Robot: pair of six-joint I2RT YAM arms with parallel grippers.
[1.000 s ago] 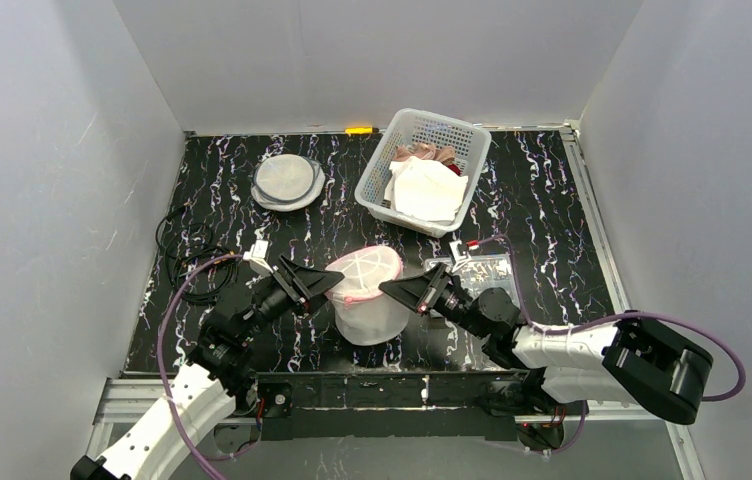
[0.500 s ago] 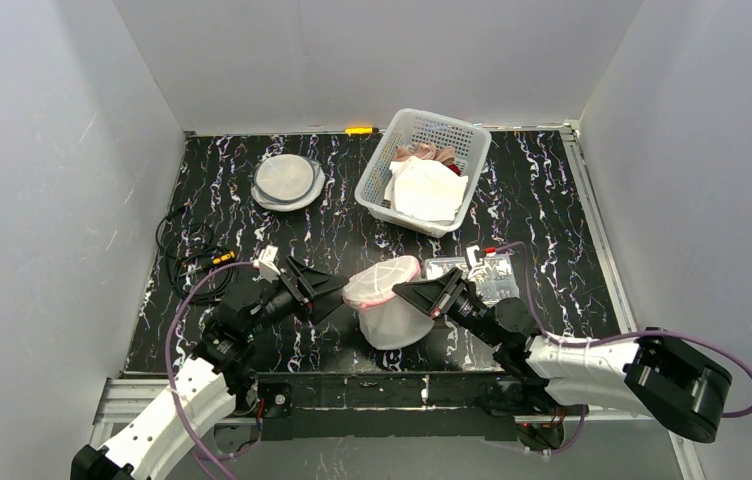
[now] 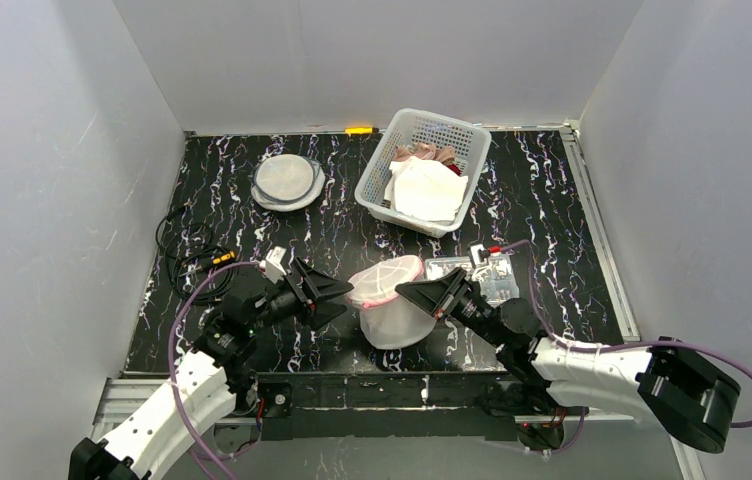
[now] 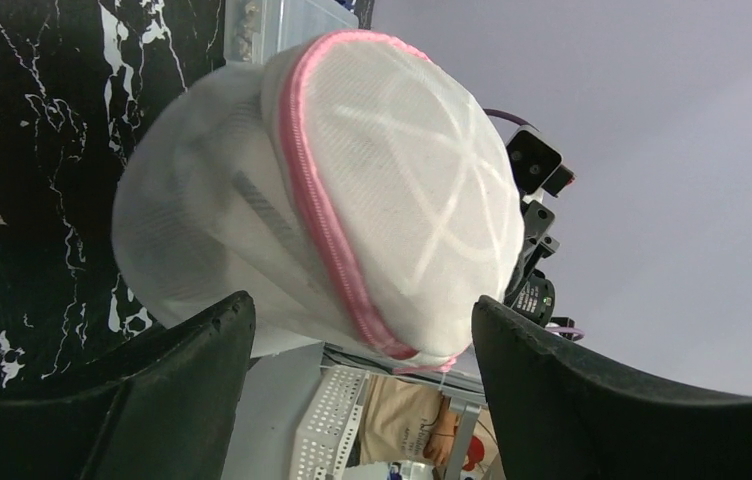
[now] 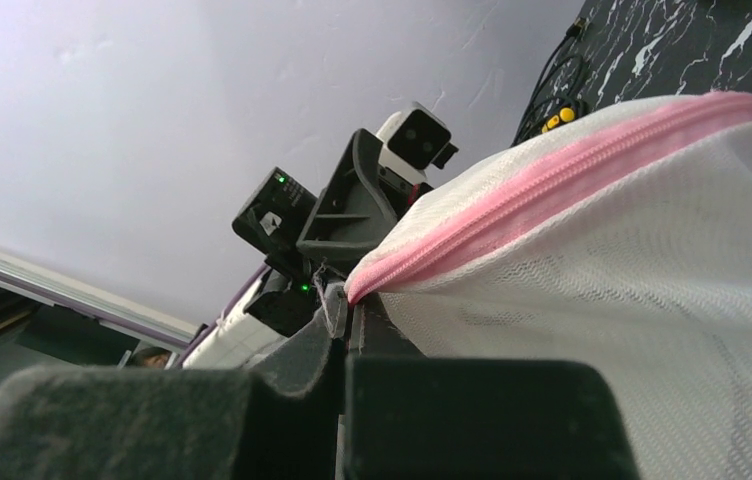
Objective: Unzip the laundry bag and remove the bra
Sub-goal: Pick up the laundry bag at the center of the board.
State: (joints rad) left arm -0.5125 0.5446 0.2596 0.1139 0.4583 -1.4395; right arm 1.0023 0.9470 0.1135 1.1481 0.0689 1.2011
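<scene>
Dragging laundry bag (image 3: 390, 308) rightward, now tilted | my right claw (image 3: 408, 291) pinching its pink zip (image 5: 552, 170) | my left claw (image 3: 337, 300) wide, alongside | zip not yet open

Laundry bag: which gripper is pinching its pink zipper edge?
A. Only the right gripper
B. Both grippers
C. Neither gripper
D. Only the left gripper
A: in the right wrist view the right gripper is shut on the pink zipper edge of the laundry bag, while the left gripper stands open beside the bag, its fingers wide apart.
</scene>
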